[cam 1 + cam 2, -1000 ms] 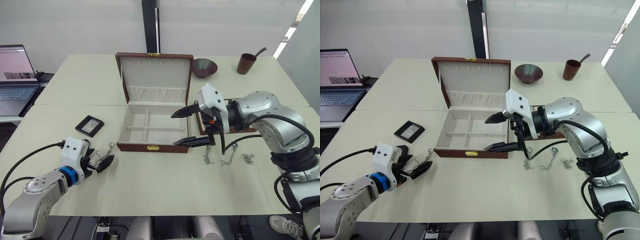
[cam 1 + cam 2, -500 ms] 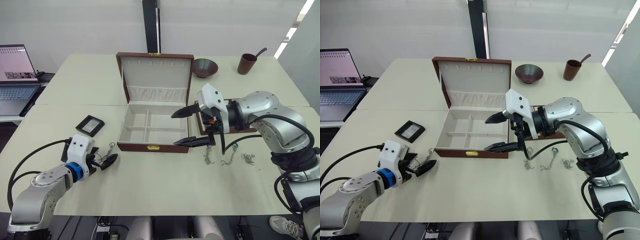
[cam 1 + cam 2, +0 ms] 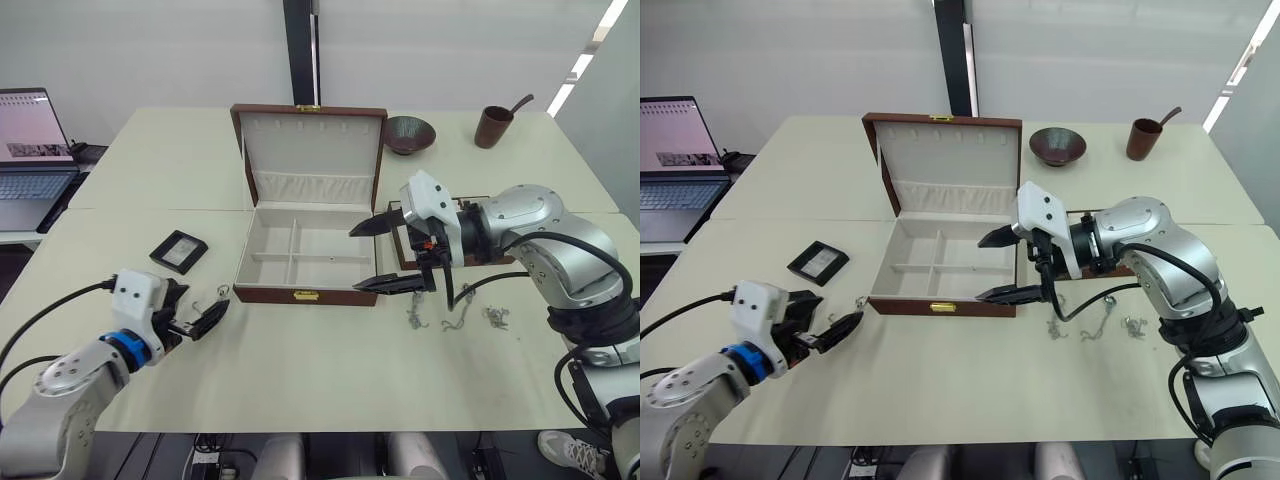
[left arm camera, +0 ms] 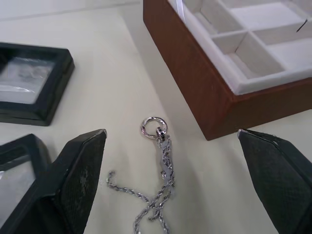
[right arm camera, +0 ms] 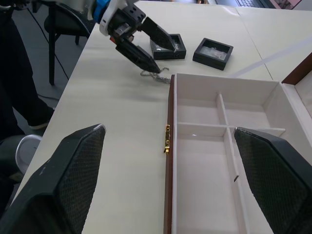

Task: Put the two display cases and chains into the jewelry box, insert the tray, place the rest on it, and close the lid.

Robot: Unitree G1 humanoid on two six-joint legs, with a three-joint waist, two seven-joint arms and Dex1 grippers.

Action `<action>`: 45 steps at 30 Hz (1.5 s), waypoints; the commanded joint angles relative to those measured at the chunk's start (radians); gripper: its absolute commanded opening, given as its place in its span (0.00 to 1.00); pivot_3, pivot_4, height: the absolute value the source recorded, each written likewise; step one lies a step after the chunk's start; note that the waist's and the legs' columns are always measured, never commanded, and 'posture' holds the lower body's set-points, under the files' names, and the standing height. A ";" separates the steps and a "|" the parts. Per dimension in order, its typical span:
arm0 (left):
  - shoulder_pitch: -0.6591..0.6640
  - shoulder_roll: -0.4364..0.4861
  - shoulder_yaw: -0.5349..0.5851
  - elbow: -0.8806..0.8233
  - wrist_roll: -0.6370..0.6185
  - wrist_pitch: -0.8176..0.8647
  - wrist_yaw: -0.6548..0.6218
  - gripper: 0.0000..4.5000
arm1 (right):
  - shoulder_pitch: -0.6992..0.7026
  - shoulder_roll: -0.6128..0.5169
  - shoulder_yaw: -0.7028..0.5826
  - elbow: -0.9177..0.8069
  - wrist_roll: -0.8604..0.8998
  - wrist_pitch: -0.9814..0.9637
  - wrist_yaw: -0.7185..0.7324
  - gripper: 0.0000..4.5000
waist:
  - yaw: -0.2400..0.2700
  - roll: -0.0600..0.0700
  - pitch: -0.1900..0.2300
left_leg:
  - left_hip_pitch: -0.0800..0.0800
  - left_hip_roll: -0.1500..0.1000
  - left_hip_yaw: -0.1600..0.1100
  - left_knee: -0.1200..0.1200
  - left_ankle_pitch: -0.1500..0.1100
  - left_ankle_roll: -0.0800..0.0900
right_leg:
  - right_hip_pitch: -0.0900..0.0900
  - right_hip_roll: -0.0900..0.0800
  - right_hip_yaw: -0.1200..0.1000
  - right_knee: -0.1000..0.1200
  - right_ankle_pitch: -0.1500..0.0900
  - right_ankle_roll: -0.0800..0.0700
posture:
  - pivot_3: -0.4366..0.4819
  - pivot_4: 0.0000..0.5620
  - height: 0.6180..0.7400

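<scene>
Silvery chain [image 4: 158, 195] lies between the left gripper's [image 4: 175, 187] wide-open, empty fingers at lower left; closing squarely on its bunched middle looks best.

Silver arms, blk cables, white wrists

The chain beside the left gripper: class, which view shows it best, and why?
The left wrist view: the chain lies close up between the open left gripper fingers, ring end visible. Both eye views show a tiny glint; the right wrist view shows it small near the jewelry box.
</scene>
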 commanded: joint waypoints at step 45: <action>0.220 0.323 0.380 0.548 0.089 -0.286 -0.517 1.00 | 0.713 -0.546 -0.600 -0.060 -0.005 -0.220 0.123 0.99 | -0.003 0.000 0.002 | 0.001 0.002 0.002 -0.001 0.000 0.000 | 0.002 0.001 0.000 -0.003 0.000 0.000 | 0.48 0.27 0.95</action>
